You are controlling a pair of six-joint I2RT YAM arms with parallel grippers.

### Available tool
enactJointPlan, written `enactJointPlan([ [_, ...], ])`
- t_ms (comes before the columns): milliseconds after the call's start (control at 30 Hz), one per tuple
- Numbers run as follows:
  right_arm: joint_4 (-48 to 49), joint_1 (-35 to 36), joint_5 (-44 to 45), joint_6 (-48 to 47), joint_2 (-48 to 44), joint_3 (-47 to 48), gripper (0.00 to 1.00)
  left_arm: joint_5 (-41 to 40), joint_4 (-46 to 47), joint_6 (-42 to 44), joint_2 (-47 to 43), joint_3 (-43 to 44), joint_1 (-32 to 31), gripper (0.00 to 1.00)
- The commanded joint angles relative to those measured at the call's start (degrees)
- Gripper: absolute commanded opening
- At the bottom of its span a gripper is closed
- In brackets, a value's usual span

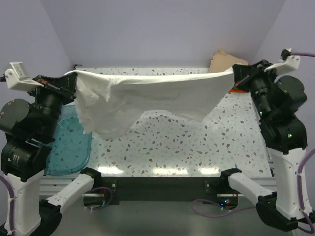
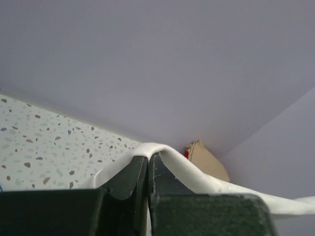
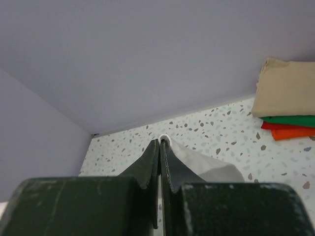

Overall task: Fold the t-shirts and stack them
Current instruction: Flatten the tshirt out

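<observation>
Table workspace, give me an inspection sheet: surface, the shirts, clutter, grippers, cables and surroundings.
Surface: speckled table, light glare along its near edge.
Job's things: white t-shirt stretched in the air between both arms, sagging in the middle; folded tan shirt stacked on green shirt and orange-red shirt at the far right corner.
Clutter: teal bin at the table's left edge, beside the left arm.
Grippers: left gripper shut on one end of the white t-shirt; right gripper shut on the other end.
Cables: purple cables at the right wrist and near the arm bases, off the tabletop.
Surroundings: plain lavender walls; dark beam, pale rails and grey floor in front of the table.
</observation>
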Motion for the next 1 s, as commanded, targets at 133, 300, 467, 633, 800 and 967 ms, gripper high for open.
enactJointPlan([
  [133,-6.43,-0.07,4.52,-2.62,0.21,6.79,0.00,-0.68,2.56,4.25,2.70,5.38,0.33,0.00],
  [300,-0.11,-0.07,2.94,-2.62,9.16,7.94,0.00,1.69,11.15,6.36,12.25,3.71,0.41,0.00],
  [467,8.42,-0.42,1.54,-2.89,21.46,12.94,0.00,15.98,21.10,4.88,25.44,6.78,9.86,0.00],
  [633,11.43,-1.48,-1.20,-2.97,40.79,31.51,0.00,26.11,27.89,4.17,46.18,26.65,15.43,0.00],
  [800,10.54,-3.14,-0.94,-3.50,53.81,51.43,0.00,33.76,29.44,0.14,64.92,51.76,19.39,0.00],
  [967,16.16,-6.57,-1.90,-2.01,51.65,46.46,0.00,37.90,39.83,-3.57,59.33,40.99,24.58,0.00],
])
